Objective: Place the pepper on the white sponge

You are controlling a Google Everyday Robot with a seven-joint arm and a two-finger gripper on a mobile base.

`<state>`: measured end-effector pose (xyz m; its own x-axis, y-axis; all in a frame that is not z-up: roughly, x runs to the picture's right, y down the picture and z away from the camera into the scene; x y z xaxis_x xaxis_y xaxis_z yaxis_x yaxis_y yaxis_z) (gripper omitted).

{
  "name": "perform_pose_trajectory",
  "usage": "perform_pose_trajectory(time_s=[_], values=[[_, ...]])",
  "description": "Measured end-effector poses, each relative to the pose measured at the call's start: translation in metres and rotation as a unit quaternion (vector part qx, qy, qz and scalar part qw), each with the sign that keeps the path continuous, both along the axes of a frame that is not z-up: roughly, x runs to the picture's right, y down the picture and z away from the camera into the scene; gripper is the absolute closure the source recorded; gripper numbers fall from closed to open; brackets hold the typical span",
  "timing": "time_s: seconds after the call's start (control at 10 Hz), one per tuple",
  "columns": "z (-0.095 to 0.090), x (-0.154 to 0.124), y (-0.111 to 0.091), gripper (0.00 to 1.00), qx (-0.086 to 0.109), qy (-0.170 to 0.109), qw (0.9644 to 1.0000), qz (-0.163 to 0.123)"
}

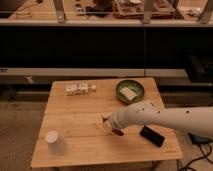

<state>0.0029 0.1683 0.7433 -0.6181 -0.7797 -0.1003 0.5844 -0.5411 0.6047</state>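
At table (70, 115) ctr: gripper (107, 123), pepper (118, 132) half-hidden

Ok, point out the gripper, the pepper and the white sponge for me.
gripper (107, 123), camera view, its tip, low over the table (75, 117) middle.
pepper (118, 132), camera view, dark red body right by the gripper.
white sponge (129, 92), camera view, top face, inside the green bowl (120, 86).

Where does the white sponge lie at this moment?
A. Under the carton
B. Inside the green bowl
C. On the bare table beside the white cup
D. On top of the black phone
B: the white sponge lies inside the green bowl, away from the shut gripper, which is low over the middle of the table.
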Motion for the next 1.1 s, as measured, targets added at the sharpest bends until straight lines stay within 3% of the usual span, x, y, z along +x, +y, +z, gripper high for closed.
perform_pose_trajectory(time_s=[0.2, 0.4, 0.5, 0.8, 1.1], values=[[0.002, 0.003, -0.002, 0.99, 0.002, 0.003, 1.0000, 0.002], [0.020, 0.028, -0.012, 0.99, 0.004, 0.025, 0.9993, 0.029], [0.037, 0.061, -0.023, 0.99, 0.009, 0.049, 0.9971, 0.057], [0.061, 0.107, -0.043, 0.99, 0.023, 0.080, 0.9916, 0.099], [0.076, 0.134, -0.062, 0.99, 0.042, 0.101, 0.9870, 0.118]])
